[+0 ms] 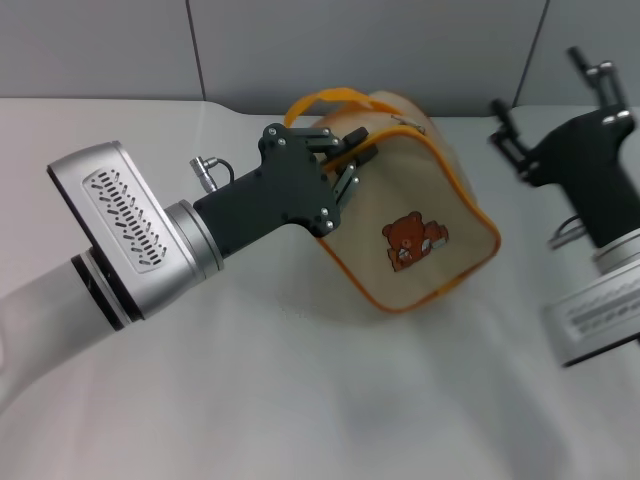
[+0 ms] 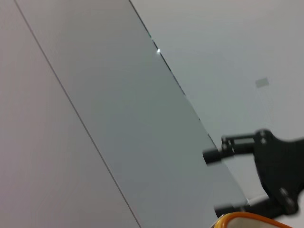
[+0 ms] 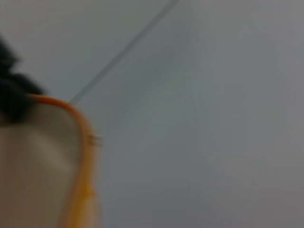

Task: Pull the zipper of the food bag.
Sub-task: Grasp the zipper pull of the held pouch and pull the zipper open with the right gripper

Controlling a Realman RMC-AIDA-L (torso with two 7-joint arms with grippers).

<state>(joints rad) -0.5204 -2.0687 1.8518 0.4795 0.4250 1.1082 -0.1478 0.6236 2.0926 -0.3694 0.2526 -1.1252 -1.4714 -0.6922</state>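
The food bag [image 1: 415, 220] is seen tilted on the white tabletop [image 1: 300, 400]. The left gripper [image 1: 350, 160] is pressed against its upper left side, closed on the fabric by the zipper [image 1: 440, 150]. The right gripper [image 1: 550, 115] is held apart at the right, fingers spread.

Left gripper [image 1: 352, 160] fingertips pressed against food bag [image 1: 420, 215], closed on the fabric. Zipper [image 1: 405, 122] pull tab visible in head view. Right gripper [image 1: 555, 105] motion-blurred, cut off at frame edge. Bag only a blurred corner in right wrist view.
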